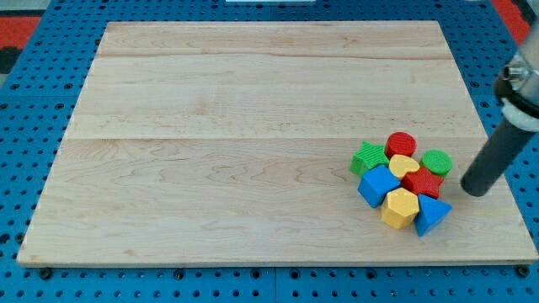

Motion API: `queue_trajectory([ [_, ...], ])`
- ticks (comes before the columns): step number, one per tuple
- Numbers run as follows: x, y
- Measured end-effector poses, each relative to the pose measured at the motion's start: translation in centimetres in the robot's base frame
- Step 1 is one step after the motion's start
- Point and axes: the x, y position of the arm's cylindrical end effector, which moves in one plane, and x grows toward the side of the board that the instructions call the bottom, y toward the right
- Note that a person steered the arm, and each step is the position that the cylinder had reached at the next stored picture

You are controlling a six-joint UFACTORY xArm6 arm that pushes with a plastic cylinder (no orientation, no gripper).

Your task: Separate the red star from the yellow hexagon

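Observation:
The red star point(424, 183) sits in a tight cluster near the view's lower right. The yellow hexagon point(400, 207) lies just below and left of it, touching it. Packed around them are a yellow heart point(403, 164), a red cylinder point(401, 144), a green star point(368, 158), a green cylinder point(436, 162), a blue cube point(378, 184) and a blue triangle point(431, 215). My tip point(476, 190) is to the right of the cluster, a short gap from the red star and the green cylinder, touching no block.
The wooden board point(253, 126) lies on a blue pegboard point(25, 126). The board's right edge runs close behind my tip, and its bottom edge lies a little below the cluster.

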Motion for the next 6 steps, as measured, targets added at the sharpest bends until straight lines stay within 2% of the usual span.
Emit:
queue_trajectory([
  [2,7.3,1.2],
  [4,6.0,-7.2],
  [5,2.3,-12.5],
  [6,2.1,-13.6],
])
